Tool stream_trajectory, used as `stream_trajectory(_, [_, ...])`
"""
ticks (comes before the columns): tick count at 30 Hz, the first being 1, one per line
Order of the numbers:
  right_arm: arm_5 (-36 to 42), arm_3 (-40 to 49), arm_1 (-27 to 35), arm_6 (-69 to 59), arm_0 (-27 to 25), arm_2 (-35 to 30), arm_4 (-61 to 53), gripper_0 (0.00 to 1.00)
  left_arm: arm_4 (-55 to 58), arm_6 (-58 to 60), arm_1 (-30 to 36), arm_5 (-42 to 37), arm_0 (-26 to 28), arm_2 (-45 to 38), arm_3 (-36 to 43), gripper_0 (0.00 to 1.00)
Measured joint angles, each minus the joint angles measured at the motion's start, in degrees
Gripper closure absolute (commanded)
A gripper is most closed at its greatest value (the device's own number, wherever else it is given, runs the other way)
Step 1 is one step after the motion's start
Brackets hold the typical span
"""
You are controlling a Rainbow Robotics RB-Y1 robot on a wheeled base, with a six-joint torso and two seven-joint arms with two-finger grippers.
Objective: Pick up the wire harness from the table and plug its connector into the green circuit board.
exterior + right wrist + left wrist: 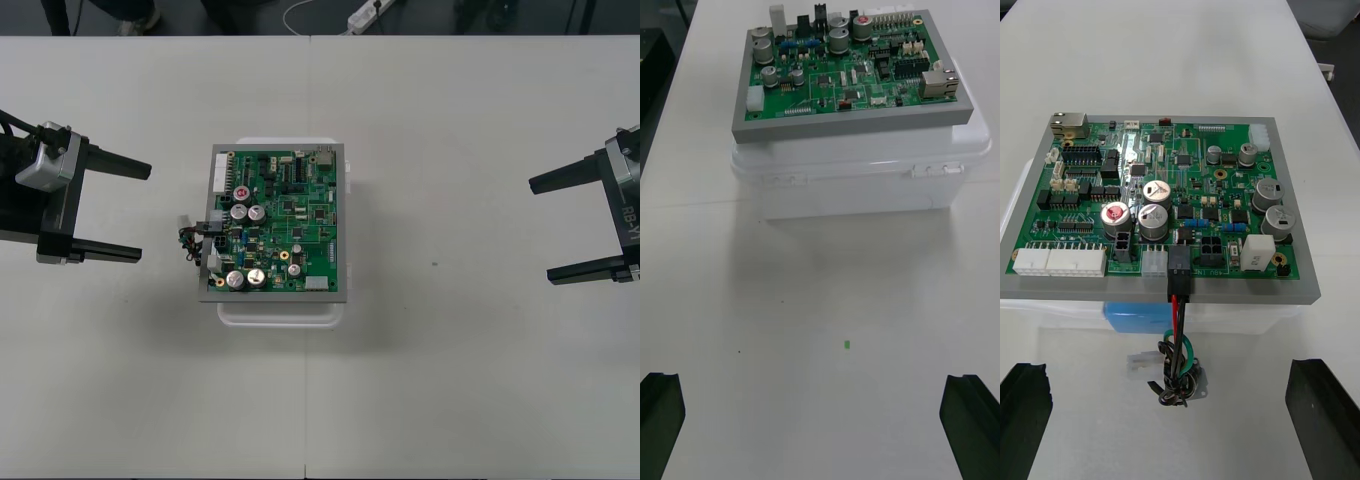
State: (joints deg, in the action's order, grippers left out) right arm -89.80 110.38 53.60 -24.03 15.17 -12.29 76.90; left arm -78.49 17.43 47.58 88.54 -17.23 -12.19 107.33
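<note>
The wire harness (1178, 352) hangs at the left edge of the green circuit board (1161, 195): its black plug (1178, 264) sits in the board, and the wires drop to the bench (450, 380) beside the white base (857, 172). The left jaws and the right jaws stand wide open and empty, one at each side. The plug may be only half seated; any pull on the loose wires could draw it out.
</note>
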Motion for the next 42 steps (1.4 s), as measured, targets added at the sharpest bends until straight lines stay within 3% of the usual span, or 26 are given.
stream_trajectory(42, [0.00,-0.72,0.02,0.12,0.57,0.00,2.62,0.00,0.00,0.00,0.00,0.01,0.00,0.00,0.00,0.08])
